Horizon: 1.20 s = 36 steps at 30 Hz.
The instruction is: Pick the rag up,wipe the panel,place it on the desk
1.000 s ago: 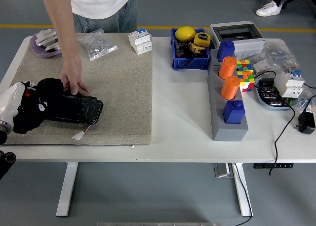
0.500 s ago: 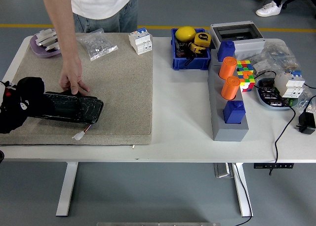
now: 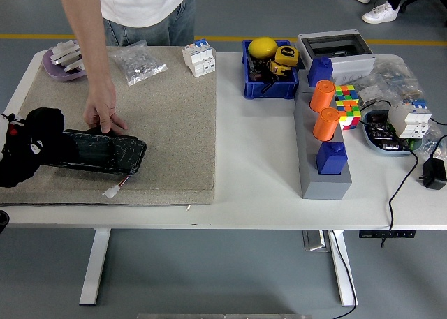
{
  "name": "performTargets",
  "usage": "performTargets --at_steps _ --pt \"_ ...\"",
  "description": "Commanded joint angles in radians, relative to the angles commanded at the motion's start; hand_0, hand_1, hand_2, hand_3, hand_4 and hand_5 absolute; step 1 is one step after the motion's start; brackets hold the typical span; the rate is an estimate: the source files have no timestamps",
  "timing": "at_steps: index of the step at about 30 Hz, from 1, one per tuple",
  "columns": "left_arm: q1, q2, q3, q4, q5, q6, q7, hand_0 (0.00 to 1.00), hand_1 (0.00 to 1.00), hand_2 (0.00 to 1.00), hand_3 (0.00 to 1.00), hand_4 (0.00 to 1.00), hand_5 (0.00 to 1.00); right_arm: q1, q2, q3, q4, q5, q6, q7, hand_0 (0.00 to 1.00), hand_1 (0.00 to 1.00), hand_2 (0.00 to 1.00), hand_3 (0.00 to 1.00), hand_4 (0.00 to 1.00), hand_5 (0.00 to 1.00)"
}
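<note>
A black glossy panel (image 3: 105, 151) lies on the beige mat (image 3: 167, 116) near its front left. A person at the far side presses one hand (image 3: 102, 114) on the panel's back edge. My left hand (image 3: 21, 158) reaches in at the picture's left edge and is shut on a black rag (image 3: 43, 123), which rests over the panel's left end. Black hand and black rag blend together, so the single fingers are hard to make out. The right arm does not show.
A purple dish (image 3: 61, 61), a bag of small parts (image 3: 137, 62) and a white breaker (image 3: 198, 57) sit along the mat's back. To the right stand a blue bin (image 3: 269, 71), a grey rack with orange cylinders (image 3: 323, 134), a colour cube (image 3: 346, 102) and cables.
My left hand and the rag slid left along the panel, from over its left third to its left end at the picture's edge. The person's hand stayed put.
</note>
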<state>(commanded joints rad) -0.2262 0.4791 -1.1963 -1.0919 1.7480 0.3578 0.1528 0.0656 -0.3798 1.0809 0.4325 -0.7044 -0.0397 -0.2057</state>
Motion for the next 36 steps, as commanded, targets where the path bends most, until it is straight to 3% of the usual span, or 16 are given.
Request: performTargets --at_steps 12,28,36 --pt "0.006 -0.024 0.056 -0.086 0.019 -0.018 0.045 0.254 0.306 0.541 0.509 0.257 0.002 -0.002 -0.002 -0.004 -0.004 0.006 0.004 -0.001 0.804 0.694 0.708 0.684 0.998 0.738" --pt "-0.015 -0.039 0.207 -0.250 0.074 -0.081 0.157 0.256 0.311 0.547 0.516 0.282 0.002 -0.002 -0.004 -0.005 -0.003 0.006 0.007 -0.002 0.804 0.695 0.708 0.684 0.998 0.739" --pt "-0.039 -0.054 0.283 -0.282 0.095 -0.100 0.198 0.255 0.313 0.550 0.513 0.274 0.002 -0.001 -0.005 -0.006 -0.003 0.005 0.009 -0.002 0.802 0.694 0.707 0.684 0.998 0.737"
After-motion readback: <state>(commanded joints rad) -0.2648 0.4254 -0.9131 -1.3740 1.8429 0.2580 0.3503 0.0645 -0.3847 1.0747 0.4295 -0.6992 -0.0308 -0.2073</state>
